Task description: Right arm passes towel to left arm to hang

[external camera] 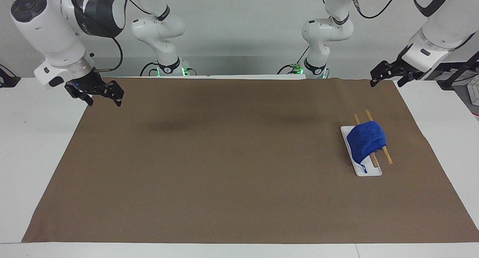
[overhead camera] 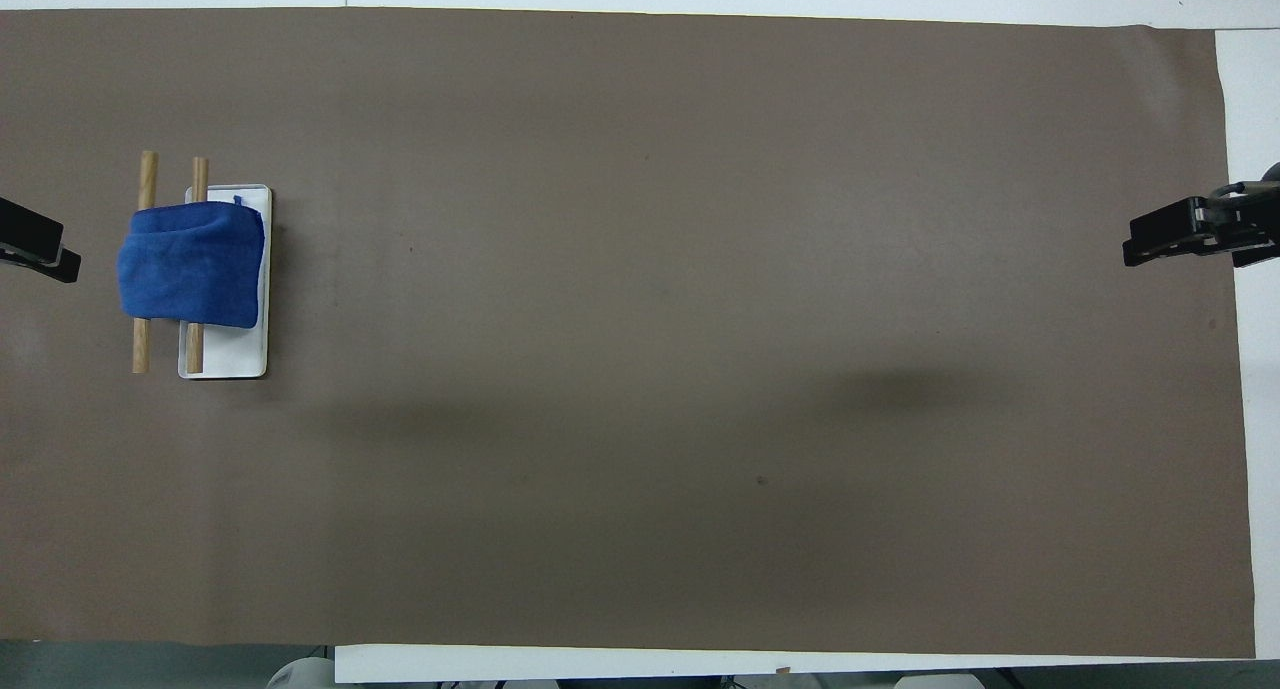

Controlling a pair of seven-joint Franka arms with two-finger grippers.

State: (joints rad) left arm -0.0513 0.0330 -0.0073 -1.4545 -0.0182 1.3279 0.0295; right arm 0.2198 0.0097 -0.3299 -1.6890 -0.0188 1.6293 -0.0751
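The blue towel (external camera: pixel 366 142) hangs folded over two wooden rods (external camera: pixel 386 155) on a white base (external camera: pixel 369 172), at the left arm's end of the table. It also shows in the overhead view (overhead camera: pixel 190 264). My left gripper (external camera: pixel 383 80) is open and empty, up in the air over the mat's edge at that end, apart from the towel. Only its tip shows in the overhead view (overhead camera: pixel 55 254). My right gripper (external camera: pixel 104 100) is open and empty, raised over the mat's edge at the right arm's end. It also shows in the overhead view (overhead camera: pixel 1135 249).
A brown mat (external camera: pixel 239 183) covers most of the white table (external camera: pixel 33 145). The rods (overhead camera: pixel 147 174) and white base (overhead camera: pixel 235 354) are the only things standing on it.
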